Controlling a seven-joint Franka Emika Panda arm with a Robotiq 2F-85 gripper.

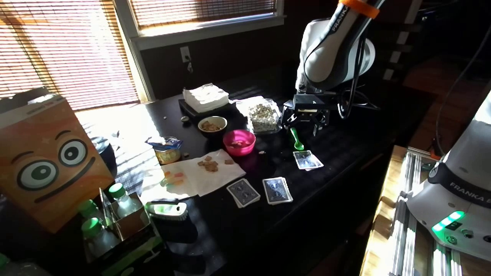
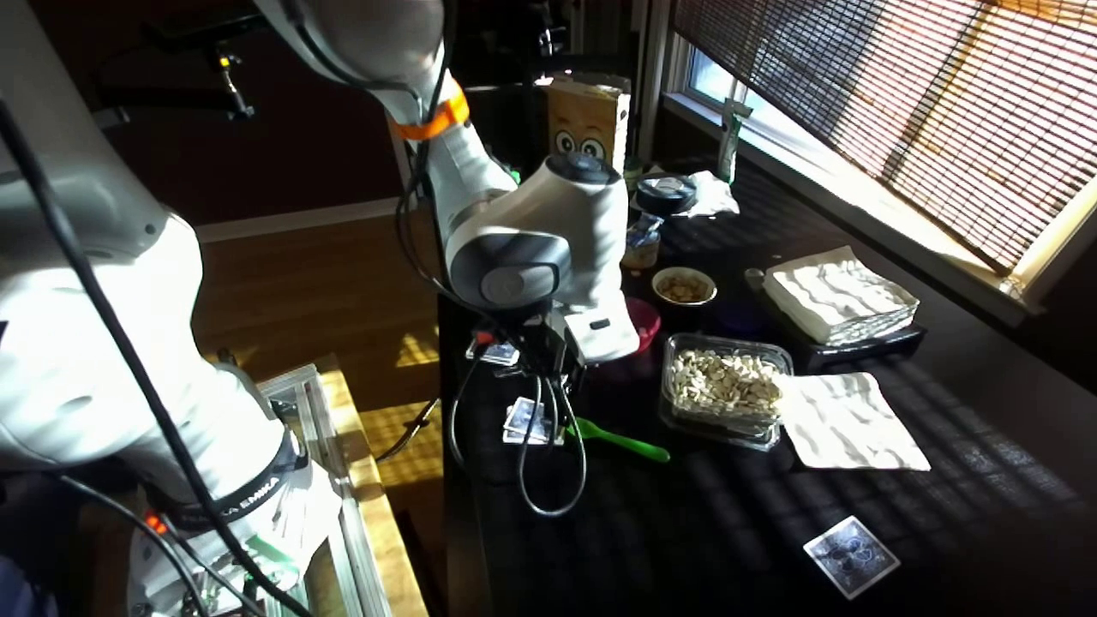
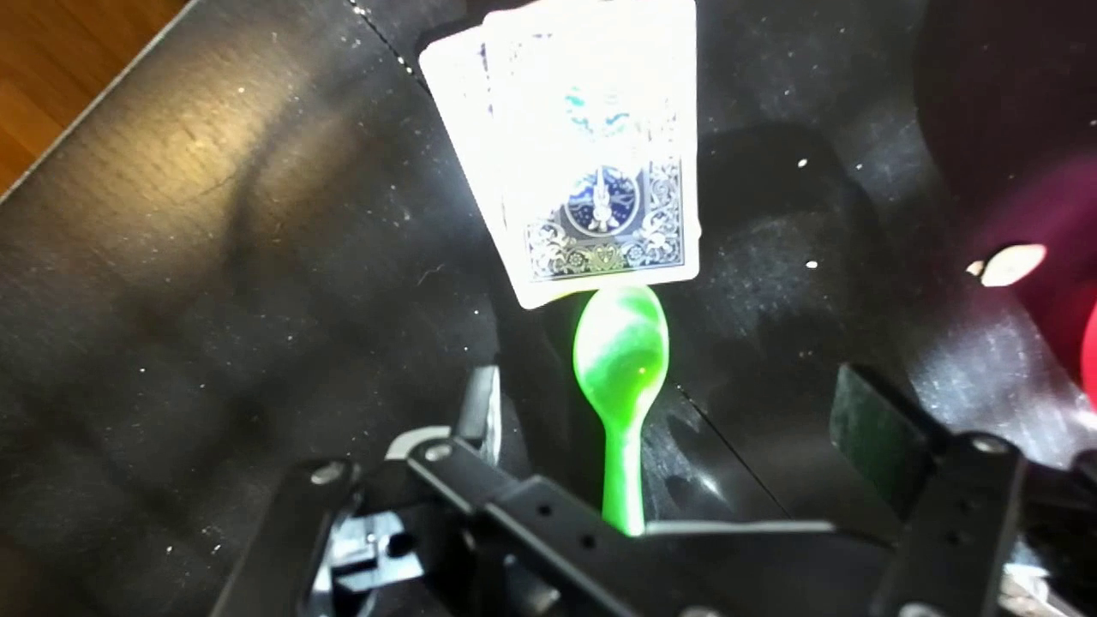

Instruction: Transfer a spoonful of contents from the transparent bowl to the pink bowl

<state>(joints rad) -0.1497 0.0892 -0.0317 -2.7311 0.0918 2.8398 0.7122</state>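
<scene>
Where the gripper (image 3: 673,410) hangs low over the table (image 3: 214,326), its 2 fingers stand wide apart and hold nothing; the step in hand is judged to be picking up the green spoon (image 3: 624,394).

1. Align. In the wrist view the spoon lies between the fingers but appears off-centre, on the side away from the pink bowl (image 1: 239,151). Confirm centring before descent; the viewing angle may exaggerate the offset.

2. Lower until the pads flank the handle rather than the scoop. Stop short of pressing on the table.

3. Close gently; the thin, smooth handle will probably twist if gripped off-axis. Lift straight up, clear of the playing cards (image 3: 591,163) at the scoop's tip.

4. Orient towards the transparent bowl (image 2: 720,428), a squarish clear container of pale flakes (image 2: 728,381); the pink bowl stands near it.

Limits of view: the gripper (image 1: 300,128) is dark against the dark table in an exterior view, so finger clearance is hard to judge. Its body covers the handle's end in the wrist view. Glare washes out part of the cards, and whether they touch the scoop cannot be told. The pink bowl (image 2: 645,321) is cut off at the wrist view's edge and partly covered by the robot arm (image 2: 566,214) in an exterior view; the small pieces (image 1: 238,143) inside it cannot be identified.
</scene>
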